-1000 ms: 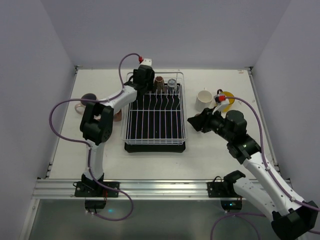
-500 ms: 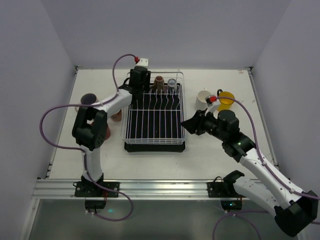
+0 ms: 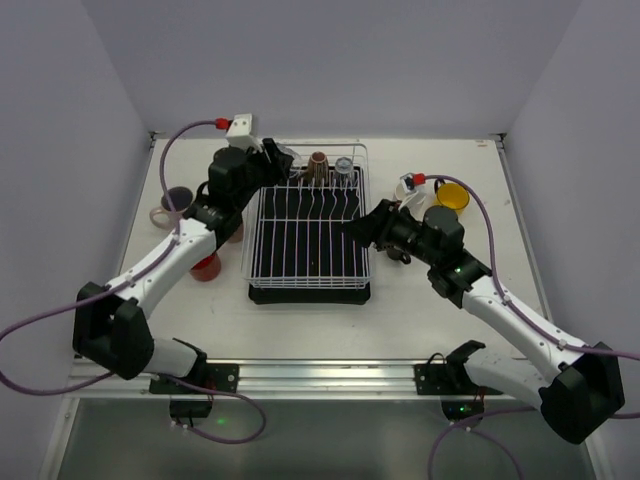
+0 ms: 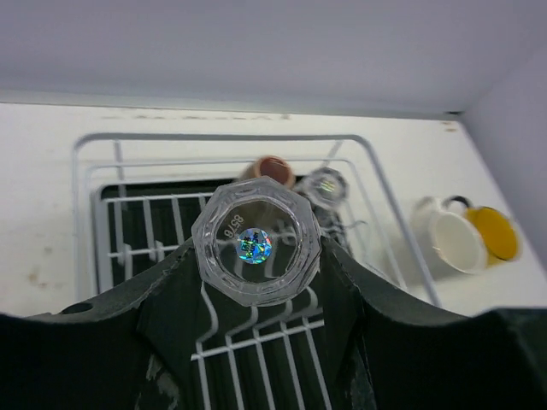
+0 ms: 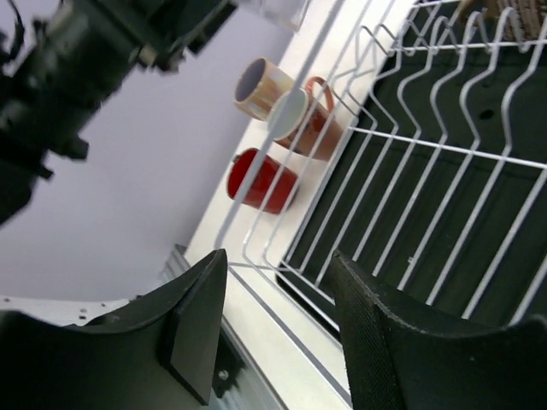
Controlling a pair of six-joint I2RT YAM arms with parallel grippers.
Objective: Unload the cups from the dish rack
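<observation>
Top: my left gripper is over the far-left corner of the white-wire dish rack and my right gripper over its right rim. A low swing could snag wires.
Left wrist: clamped on a clear faceted glass held above the rack. Its slick walls may slip.
Right wrist: jaws parted, nothing between them.

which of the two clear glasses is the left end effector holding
The faceted glass, gripped in the left end effector with its base toward the wrist camera. The other clear glass sits in the dish rack beside the brown cup.
</observation>
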